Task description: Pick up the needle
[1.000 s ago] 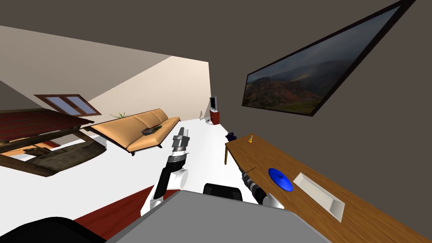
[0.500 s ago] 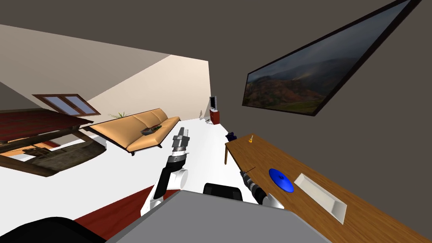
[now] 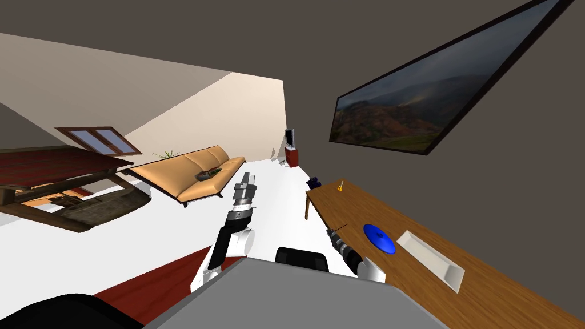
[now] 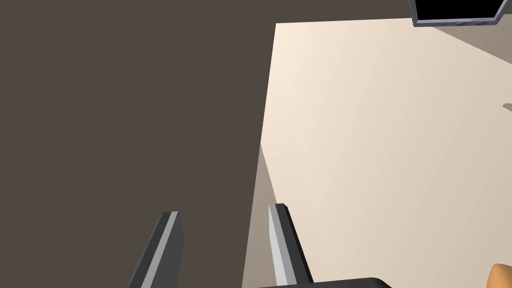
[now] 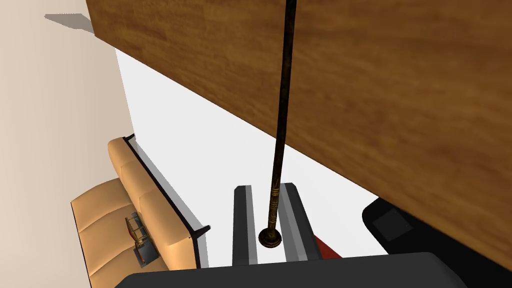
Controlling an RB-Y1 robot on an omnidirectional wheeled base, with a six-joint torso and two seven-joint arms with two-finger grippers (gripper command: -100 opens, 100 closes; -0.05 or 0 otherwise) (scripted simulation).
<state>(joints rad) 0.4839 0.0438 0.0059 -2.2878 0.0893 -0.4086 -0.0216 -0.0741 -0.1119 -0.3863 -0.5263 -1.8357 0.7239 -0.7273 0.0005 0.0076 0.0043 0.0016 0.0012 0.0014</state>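
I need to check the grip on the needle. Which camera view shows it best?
The right wrist view: the needle runs long and dark between the right gripper's fingers, over the wooden table. The head view shows it as a thin sliver at that gripper. The left wrist view faces away from it.

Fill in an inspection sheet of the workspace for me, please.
Surface: brown wooden table, on my right.
Job's things: needle, a thin dark rod, held at its knobbed end, shaft reaching over the table.
Clutter: blue disc, white tray, small yellow object at the table's far end.
Grippers: right gripper shut on the needle; left gripper open, raised over the floor.
Cables: nothing seen.
Surroundings: tan sofa; framed landscape picture on the dark wall.
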